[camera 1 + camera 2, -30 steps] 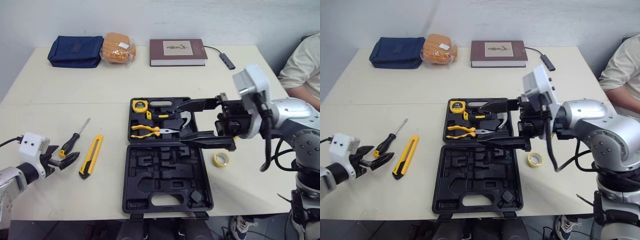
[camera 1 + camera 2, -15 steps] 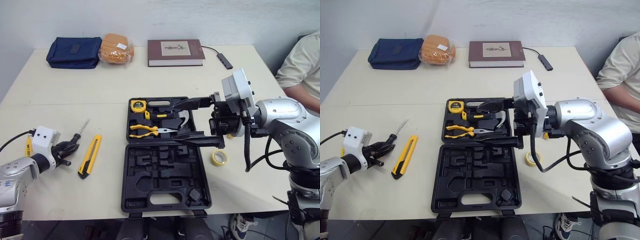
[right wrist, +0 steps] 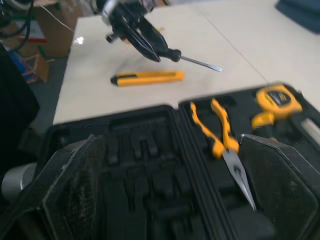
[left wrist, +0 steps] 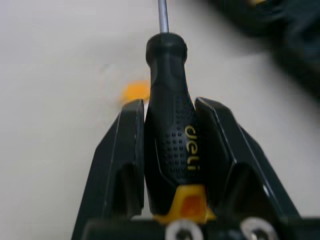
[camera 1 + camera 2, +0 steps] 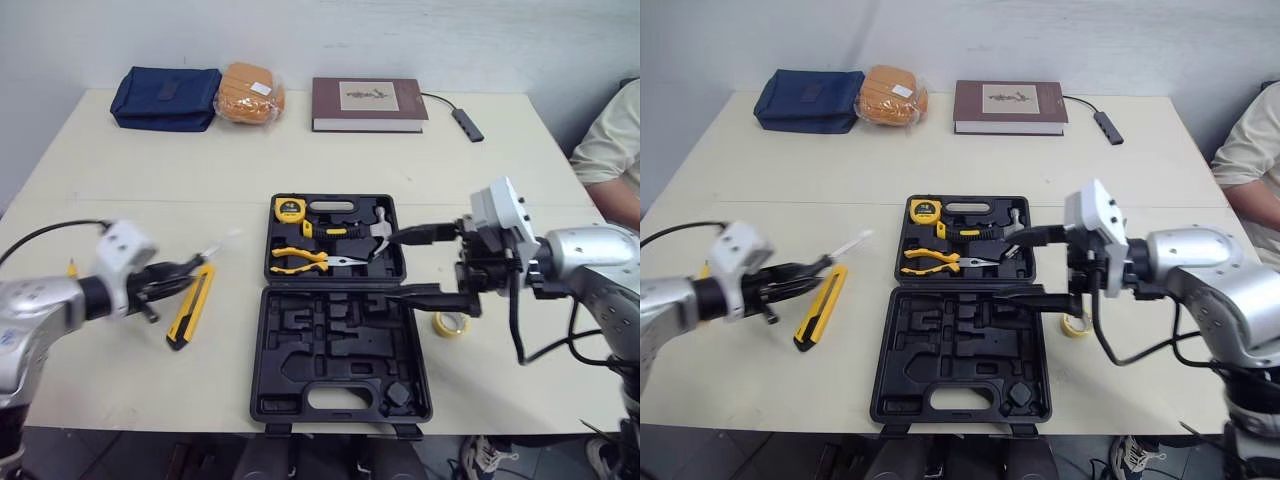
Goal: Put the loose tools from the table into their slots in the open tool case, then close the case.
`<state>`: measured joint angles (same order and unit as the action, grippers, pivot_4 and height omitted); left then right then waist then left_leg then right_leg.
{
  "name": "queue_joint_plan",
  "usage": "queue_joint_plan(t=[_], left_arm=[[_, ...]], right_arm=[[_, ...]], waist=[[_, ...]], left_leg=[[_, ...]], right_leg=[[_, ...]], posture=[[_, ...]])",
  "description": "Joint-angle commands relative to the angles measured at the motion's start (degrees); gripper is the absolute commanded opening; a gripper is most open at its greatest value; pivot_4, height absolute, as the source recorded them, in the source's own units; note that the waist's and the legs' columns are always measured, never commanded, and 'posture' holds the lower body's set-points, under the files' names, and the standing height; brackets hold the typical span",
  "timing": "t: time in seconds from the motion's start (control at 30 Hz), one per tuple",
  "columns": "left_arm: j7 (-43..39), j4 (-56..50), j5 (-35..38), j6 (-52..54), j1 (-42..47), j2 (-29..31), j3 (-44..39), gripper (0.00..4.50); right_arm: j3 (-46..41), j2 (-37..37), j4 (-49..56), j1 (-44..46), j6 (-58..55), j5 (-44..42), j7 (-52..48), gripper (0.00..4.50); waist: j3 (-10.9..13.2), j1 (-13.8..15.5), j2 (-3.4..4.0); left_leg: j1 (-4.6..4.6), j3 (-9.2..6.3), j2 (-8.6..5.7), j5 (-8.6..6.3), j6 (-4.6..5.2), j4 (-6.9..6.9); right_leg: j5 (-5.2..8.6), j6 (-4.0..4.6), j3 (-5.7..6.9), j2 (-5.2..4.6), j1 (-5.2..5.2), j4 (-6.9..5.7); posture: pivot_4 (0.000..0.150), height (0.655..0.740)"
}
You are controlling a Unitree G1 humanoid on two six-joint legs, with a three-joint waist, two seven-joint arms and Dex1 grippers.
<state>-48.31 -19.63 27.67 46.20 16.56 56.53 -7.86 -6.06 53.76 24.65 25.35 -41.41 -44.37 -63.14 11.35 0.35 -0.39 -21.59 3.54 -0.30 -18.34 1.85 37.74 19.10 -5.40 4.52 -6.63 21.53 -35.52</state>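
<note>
While the tape measure [image 5: 289, 209], pliers [image 5: 300, 262] and hammer [image 5: 378, 222] sit in the open tool case [image 5: 268, 398], the left gripper [image 4: 169, 102] holds the screwdriver [image 4: 167, 142] clamped above the counter [image 5: 150, 170], the utility knife [image 5: 188, 318] lies loose there, and the right gripper [image 5: 392, 268] hangs spread over the case.

Desk [image 5: 150, 180] cream. Tool case [image 5: 300, 350] black throughout. Screwdriver [image 4: 167, 125]: black handle, dotted grip, yellow "deli" lettering, yellow butt, silver shaft. Utility knife [image 5: 190, 305] yellow, black edge. Pliers [image 5: 300, 260]: yellow handles, grey nose. Tape measure [image 5: 288, 209] yellow and black. Tape roll [image 5: 451, 324], 3 o'clock of case, yellow. Pouch [image 5: 165, 84], desk's 11 o'clock, navy; bundle [image 5: 250, 92] beside it orange. Book [image 5: 368, 104], 12 o'clock, maroon, pale cover panel. Left gripper [image 4: 169, 101], right gripper [image 5: 382, 268] black.
</note>
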Motion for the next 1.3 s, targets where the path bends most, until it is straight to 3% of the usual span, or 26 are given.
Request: queue_joint_plan(t=[0.03,0.27,0.4,0.87,1.3], left_arm=[[-5.3,-2.6,-0.9,1.0,7.2,1.6,9.0,0.87],[-10.0,-0.1,-6.6,2.8,23.0,-3.7,25.9,0.87],[-11.2,0.7,-12.7,-1.2,25.3,-5.1,32.2,0.87],[-13.2,3.2,-19.9,-5.3,28.1,-11.7,35.9,0.87],[-15.8,5.3,-25.6,-11.0,25.8,-11.1,37.8,0.87]], right_arm=[[-4.2,3.0,3.3,-4.6,1.2,0.4,-1.4,4.5],[-8.8,3.5,8.2,-14.3,-0.1,-0.1,2.7,4.5],[-9.7,3.0,9.8,-17.7,0.3,0.5,5.2,4.5],[-10.2,2.8,10.6,-19.8,0.1,-0.5,8.7,4.5],[-7.9,2.8,9.7,-19.2,0.9,0.6,8.9,4.5]], waist=[[0.0,-0.4,0.01],[0.1,-0.1,-0.05],[0.1,0.2,-0.06],[0.1,1.1,-0.1],[0.1,1.1,-0.11]], left_leg=[[0.01,0.0,0.0,0.02,0.03,-0.05],[0.02,0.13,0.07,0.37,0.02,-0.1],[0.02,0.17,0.05,0.35,0.07,0.07],[-0.07,0.07,0.05,0.34,0.11,0.25],[-0.08,0.05,0.05,0.36,0.13,0.29]], right_leg=[[0.0,0.0,0.02,0.01,0.0,-0.01],[-0.01,-0.02,0.05,0.27,0.02,-0.25],[-0.04,-0.09,-0.08,0.26,-0.01,-0.16],[-0.05,-0.11,-0.01,0.25,-0.04,-0.18],[-0.05,-0.11,0.03,0.26,-0.04,-0.32]], posture=[[0.15,0.74],[0.15,0.74],[0.15,0.74],[0.15,0.74],[0.15,0.74]])
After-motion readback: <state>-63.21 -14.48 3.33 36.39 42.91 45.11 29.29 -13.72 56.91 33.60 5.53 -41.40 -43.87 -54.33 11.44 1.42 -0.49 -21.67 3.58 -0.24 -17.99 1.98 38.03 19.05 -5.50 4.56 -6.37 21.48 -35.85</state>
